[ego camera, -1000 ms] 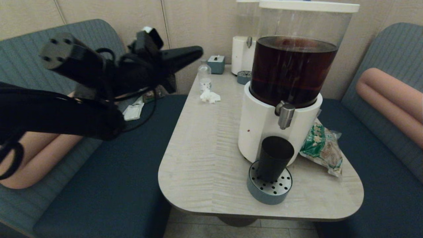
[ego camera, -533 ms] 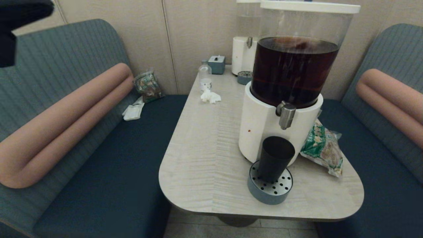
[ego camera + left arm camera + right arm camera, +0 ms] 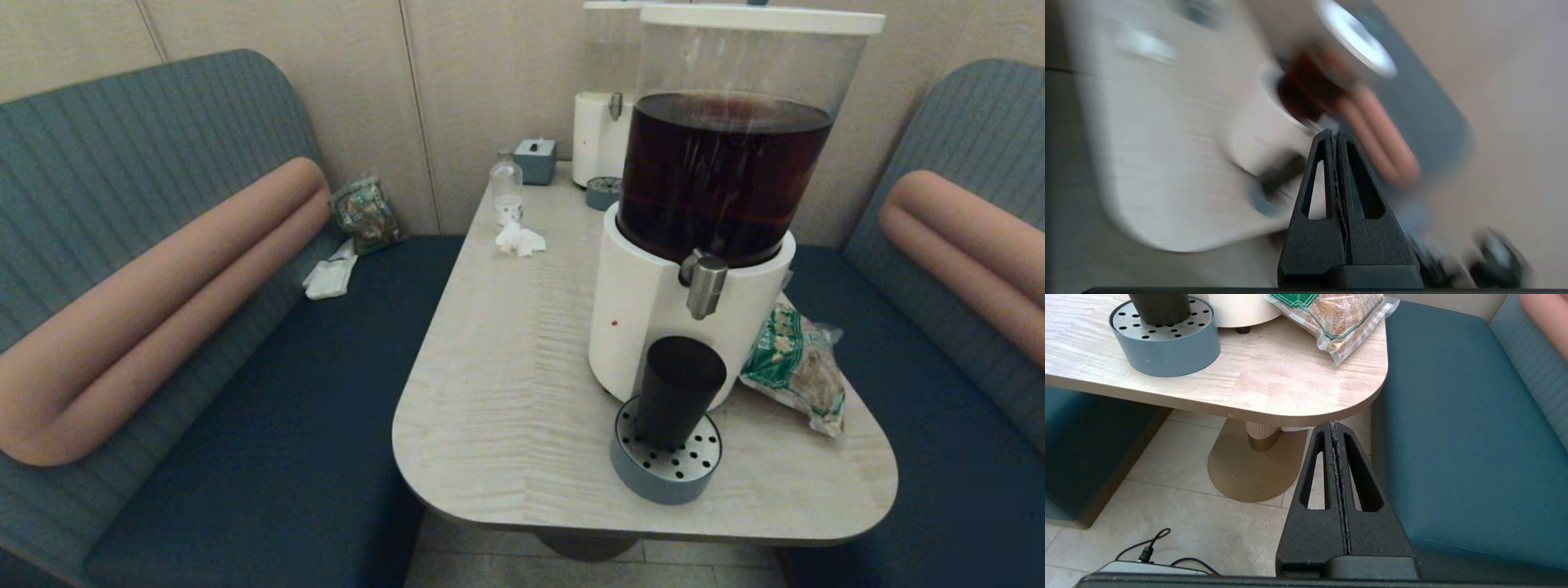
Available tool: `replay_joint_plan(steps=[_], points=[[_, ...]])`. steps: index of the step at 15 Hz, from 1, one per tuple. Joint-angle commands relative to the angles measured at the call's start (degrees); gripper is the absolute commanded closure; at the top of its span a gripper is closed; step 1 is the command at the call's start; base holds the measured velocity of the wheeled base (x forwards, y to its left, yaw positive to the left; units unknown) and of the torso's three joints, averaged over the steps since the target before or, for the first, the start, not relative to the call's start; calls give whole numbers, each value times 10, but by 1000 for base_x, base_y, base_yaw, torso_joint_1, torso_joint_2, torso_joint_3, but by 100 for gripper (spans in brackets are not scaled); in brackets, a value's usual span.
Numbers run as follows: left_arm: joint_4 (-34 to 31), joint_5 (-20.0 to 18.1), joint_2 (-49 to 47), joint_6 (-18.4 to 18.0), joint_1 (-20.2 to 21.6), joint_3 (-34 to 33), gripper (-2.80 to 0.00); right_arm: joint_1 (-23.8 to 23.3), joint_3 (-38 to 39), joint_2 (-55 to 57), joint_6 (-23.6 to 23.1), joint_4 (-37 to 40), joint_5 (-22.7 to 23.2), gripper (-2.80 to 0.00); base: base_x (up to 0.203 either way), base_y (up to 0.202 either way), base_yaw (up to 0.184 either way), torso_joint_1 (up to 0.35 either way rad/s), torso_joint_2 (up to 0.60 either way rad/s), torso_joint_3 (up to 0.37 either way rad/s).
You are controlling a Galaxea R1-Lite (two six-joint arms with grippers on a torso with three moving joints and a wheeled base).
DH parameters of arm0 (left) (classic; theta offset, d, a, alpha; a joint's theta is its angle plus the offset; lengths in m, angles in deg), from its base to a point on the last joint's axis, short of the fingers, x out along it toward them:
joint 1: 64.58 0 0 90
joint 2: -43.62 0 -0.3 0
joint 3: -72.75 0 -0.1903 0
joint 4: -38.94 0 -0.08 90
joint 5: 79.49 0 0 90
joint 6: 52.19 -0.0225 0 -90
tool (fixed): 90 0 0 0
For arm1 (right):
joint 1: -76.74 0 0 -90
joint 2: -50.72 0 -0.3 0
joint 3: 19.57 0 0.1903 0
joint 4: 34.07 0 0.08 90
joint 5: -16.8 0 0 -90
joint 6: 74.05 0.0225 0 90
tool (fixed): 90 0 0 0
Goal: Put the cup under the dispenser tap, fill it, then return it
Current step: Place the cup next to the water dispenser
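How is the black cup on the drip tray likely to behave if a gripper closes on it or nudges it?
The cup is tall, narrower at its base than at its rim, so a sideways nudge high up would probably tip it. It stands on the perforated drip tray, raised above the table, so tipping could drop it off. Its matte, straight wall looks rigid and likely grips well.

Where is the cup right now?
In the head view the cup stands upright on the perforated drip tray, right of table centre, directly under the dispenser tap.

My view: pale wood table (image 3: pixel 506 392) centre frame; on it white-based dispenser (image 3: pixel 645 327), blue-grey drip tray (image 3: pixel 653 482), green snack bag (image 3: pixel 796 367), crumpled tissue (image 3: pixel 519 239).
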Motion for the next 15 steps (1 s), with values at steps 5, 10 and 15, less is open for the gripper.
replay_joint_plan(steps=[5,10,15], points=[[-8,38,57,96,-159,-37,0,0,0,-1,0,0,0,0,0,0,0,0,0,0],[-13,37,97,169,-540,-64,0,0,0,-1,-1,0,0,0,0,0,0,0,0,0],[-19,-3,191,188,-615,80,0,0,0,-1,0,0,0,0,0,0,0,0,0,0]])
